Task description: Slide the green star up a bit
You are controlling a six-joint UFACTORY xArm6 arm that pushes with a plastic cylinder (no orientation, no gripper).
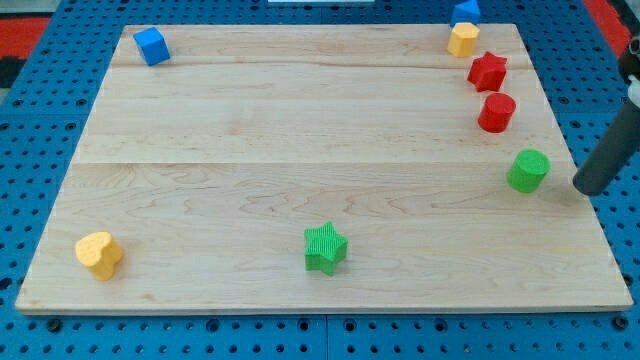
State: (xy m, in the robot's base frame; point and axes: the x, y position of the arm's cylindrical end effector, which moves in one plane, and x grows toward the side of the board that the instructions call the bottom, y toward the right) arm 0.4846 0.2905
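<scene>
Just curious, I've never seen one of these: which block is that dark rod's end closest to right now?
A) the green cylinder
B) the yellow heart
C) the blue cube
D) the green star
A: my tip sits just to the view's right of the green cylinder, far from the green star.

My tip (588, 187) is sitting low at the view's right edge. The dark rod (612, 153) is leaning up and off toward the right.
</scene>
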